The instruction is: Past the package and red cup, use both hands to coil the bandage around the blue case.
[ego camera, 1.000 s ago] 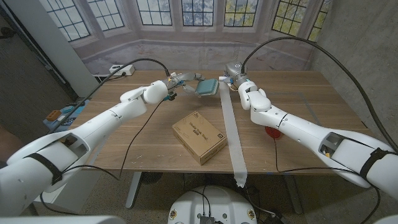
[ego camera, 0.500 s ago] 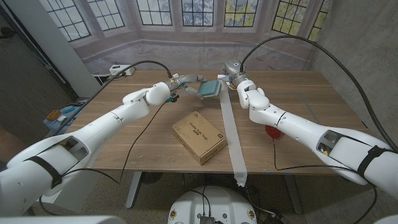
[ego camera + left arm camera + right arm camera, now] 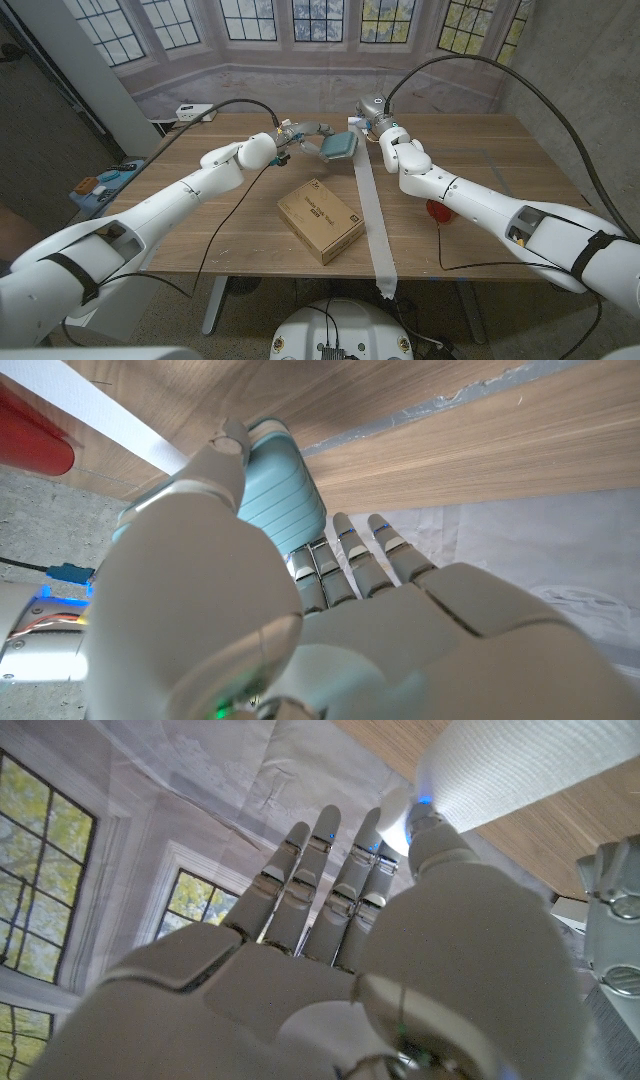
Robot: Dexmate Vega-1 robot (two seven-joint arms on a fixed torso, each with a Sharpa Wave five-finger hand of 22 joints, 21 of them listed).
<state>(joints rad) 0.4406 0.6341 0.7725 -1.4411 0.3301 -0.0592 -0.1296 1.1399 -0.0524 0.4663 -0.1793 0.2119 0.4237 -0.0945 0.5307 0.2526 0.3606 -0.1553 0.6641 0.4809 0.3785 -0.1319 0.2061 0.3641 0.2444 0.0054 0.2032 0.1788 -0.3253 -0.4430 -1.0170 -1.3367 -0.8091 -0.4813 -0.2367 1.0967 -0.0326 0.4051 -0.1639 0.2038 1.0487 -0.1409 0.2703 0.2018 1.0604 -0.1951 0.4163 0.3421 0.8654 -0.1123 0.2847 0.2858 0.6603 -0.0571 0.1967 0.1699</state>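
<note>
The blue case (image 3: 337, 146) is held just above the far middle of the table by my left hand (image 3: 297, 133), fingers on its left end; in the left wrist view the ribbed case (image 3: 285, 485) sits past the fingers (image 3: 355, 555). A long white bandage (image 3: 372, 220) runs from beside the case to the front edge. My right hand (image 3: 374, 119) pinches its far end right of the case; the right wrist view shows the bandage (image 3: 520, 770) against the thumb. The brown package (image 3: 320, 220) lies mid-table. The red cup (image 3: 437, 211) peeks from behind my right arm.
A black cable (image 3: 225, 215) crosses the table's left half and another hangs off the front right. A white power strip (image 3: 190, 110) lies at the far left corner. Small items (image 3: 100, 181) sit on a stand left of the table (image 3: 500, 150).
My left hand has carried the case slightly rightward, toward the bandage's far end. My right hand has shifted a little farther back with the bandage end.
</note>
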